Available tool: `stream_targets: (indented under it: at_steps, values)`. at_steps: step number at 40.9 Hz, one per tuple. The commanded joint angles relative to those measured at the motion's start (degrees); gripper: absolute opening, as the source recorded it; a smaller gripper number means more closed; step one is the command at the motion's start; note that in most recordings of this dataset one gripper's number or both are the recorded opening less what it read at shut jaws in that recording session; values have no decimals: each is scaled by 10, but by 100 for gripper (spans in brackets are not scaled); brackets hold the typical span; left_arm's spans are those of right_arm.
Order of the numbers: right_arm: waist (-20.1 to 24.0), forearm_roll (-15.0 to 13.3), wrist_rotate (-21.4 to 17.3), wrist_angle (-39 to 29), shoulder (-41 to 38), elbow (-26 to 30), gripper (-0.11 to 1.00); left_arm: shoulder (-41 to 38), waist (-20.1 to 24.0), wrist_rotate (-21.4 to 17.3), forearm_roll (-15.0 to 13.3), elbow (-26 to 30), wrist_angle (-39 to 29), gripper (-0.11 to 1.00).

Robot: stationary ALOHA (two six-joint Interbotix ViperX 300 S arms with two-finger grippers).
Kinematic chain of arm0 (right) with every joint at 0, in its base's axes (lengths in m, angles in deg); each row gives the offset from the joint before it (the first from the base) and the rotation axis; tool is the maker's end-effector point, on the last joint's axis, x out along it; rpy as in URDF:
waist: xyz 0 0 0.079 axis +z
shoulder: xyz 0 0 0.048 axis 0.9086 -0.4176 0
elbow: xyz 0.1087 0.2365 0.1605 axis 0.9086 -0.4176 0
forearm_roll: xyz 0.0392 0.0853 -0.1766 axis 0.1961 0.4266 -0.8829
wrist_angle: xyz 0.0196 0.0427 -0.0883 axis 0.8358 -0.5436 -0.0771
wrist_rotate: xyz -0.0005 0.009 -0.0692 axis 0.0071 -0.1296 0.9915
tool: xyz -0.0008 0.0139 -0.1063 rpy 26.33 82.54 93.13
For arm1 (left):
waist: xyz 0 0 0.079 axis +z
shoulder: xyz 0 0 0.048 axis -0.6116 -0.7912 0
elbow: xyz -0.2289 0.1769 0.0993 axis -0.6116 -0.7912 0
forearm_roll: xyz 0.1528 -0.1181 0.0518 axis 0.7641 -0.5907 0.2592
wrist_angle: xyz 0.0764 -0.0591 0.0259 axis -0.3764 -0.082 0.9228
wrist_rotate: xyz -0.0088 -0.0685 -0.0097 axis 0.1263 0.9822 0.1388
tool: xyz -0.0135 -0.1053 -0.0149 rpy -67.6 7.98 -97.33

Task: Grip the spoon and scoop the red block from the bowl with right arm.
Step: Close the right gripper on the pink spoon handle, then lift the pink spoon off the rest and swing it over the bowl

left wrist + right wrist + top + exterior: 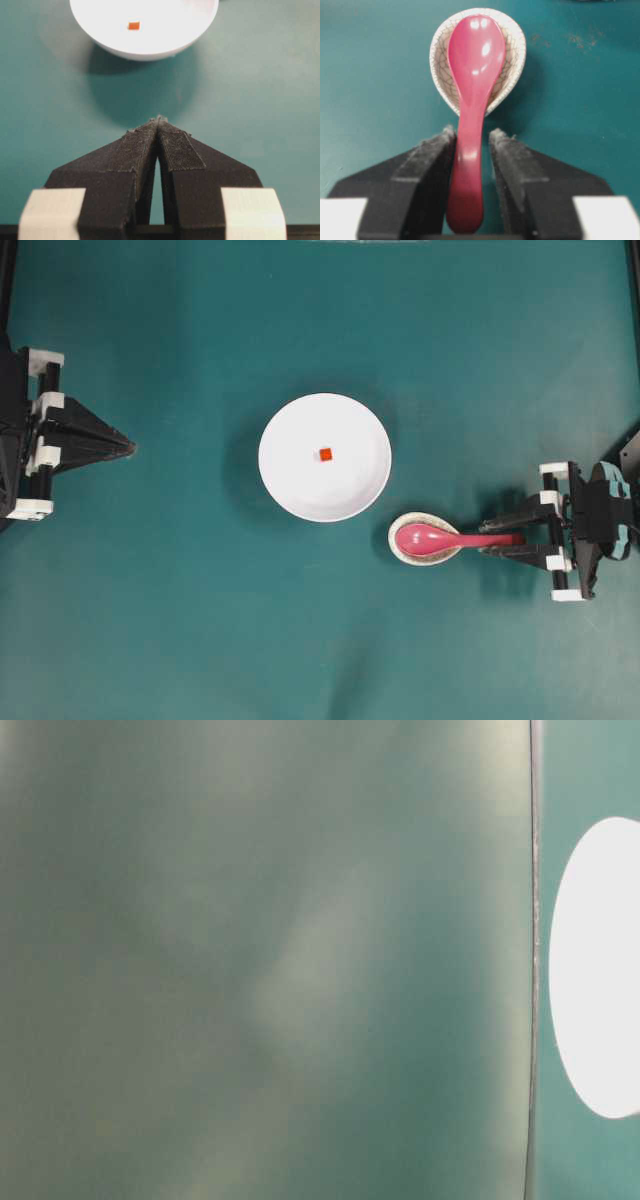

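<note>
The pink-red spoon (440, 537) lies with its scoop in a small speckled rest dish (405, 552), its handle pointing right. My right gripper (497, 540) straddles the handle at table level. In the right wrist view the spoon (472, 75) runs between the fingers of the right gripper (473, 132). One finger touches the handle and a narrow gap shows at the other, so the gripper is open. The white bowl (275, 480) sits mid-table with the tiny red block (325, 453) in its centre. My left gripper (130, 447) is shut and empty at the far left, pointing at the bowl (150, 47) and block (133, 25).
The speckled rest dish (512, 65) stands just right of and below the bowl, close to its rim. Green mat covers the whole table. The table-level view is blurred, with only a white oval shape (600, 970) at its right edge.
</note>
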Motion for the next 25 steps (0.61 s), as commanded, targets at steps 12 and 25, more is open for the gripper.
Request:
stream_targets:
  at_steps: [12,25]
  values:
    - [1,1,2,2,9,3,24,-4,2,0,1,15,2,-1]
    - [1,1,2,1,16,5,24,-3,3,-1,1,14,1,-1]
